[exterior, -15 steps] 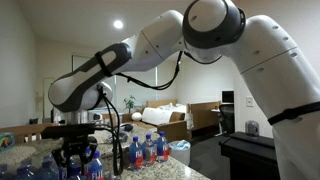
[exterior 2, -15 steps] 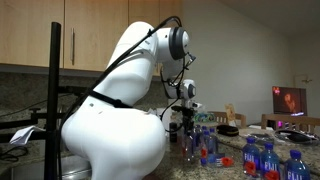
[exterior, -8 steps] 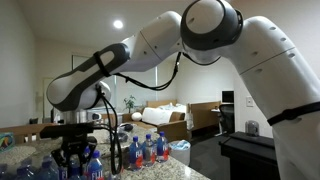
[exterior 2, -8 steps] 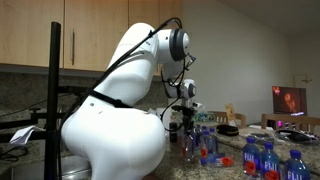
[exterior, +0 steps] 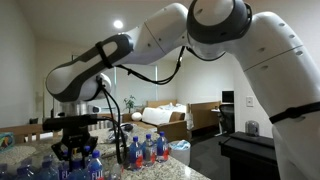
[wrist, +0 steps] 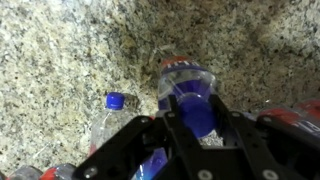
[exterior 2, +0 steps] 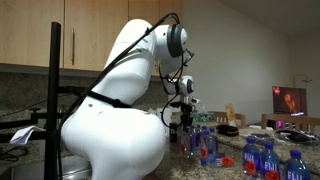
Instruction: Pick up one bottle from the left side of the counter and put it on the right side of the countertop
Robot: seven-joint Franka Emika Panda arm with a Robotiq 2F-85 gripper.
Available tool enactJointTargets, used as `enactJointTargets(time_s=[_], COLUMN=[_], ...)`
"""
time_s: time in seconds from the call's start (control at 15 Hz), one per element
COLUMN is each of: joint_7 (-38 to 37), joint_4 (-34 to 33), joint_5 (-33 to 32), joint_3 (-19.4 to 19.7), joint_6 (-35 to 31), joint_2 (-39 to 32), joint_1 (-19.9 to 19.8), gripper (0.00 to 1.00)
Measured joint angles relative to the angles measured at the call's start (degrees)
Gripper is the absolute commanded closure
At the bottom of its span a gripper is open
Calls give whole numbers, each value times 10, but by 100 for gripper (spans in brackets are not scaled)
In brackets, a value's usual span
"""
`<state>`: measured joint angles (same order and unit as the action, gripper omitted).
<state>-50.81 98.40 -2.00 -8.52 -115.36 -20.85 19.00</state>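
My gripper [wrist: 197, 122] is clamped narrowly on the bottle [wrist: 186, 80], dark fingers on either side of its blue cap. They hide the neck, so I can't tell whether its base touches the speckled, grainy counter [wrist: 60, 50]. In an exterior view the smooth white arm [exterior 2: 110, 120] blocks some of the stone, and a second clear bottle [wrist: 105, 122] just beside mine is partly cut off.

Dim room, blurry wrist view

A home kitchen opened onto a living room, shown by wooden wall cabinets [exterior 2: 40, 35], a speckled granite counter [wrist: 60, 50], a cushioned sofa [exterior: 168, 116], a lit television [exterior 2: 291, 100]
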Motion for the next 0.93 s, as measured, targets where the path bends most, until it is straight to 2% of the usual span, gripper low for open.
enactJointTargets(time_s=[0.4,0.6,0.87,0.93], joint_7=[83,156,301,340], joint_4=[37,60,78,78], joint_5=[-41,-41,-39,-39], joint_3=[-1,7,36,45], joint_6=[84,111,134,139], joint_2=[125,189,256,264], joint_1=[-7,-35,-92,-105], gripper=[88,88,88,65])
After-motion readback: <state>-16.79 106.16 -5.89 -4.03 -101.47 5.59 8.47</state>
